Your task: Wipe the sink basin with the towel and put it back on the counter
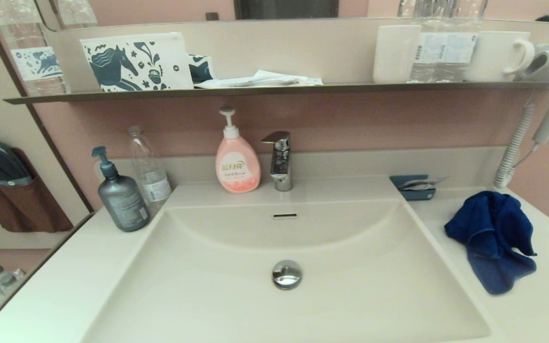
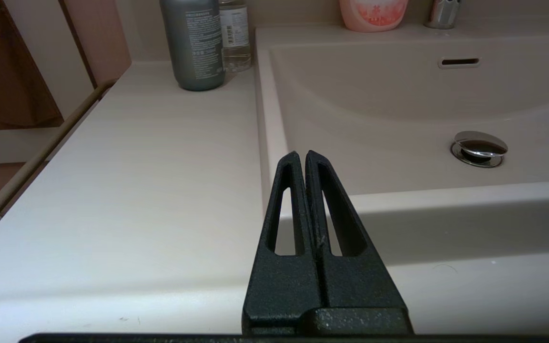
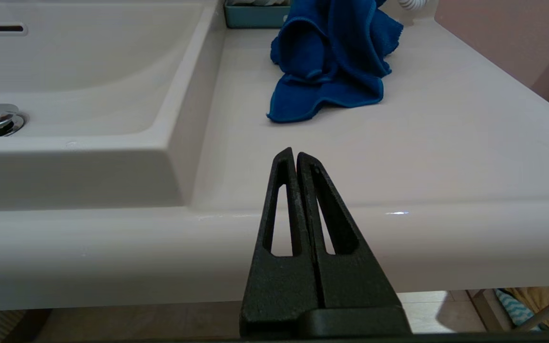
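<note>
Blue towel (image 1: 493, 240) crumpled on counter (image 1: 541, 295), seemingly lengthwise front-to-back, beside sink basin (image 1: 217, 295).

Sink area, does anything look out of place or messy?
Only the towel: it lies crumpled in a heap on the counter right of the sink basin, not folded. Nothing looks spilled or damaged.

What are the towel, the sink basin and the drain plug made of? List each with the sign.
Towel: soft blue terry-like cloth; it slumps in folds.
Sink basin: glossy cream, probably ceramic or resin; smooth moulded slopes.
Drain plug: polished chrome-look metal; mirror reflections.
</note>
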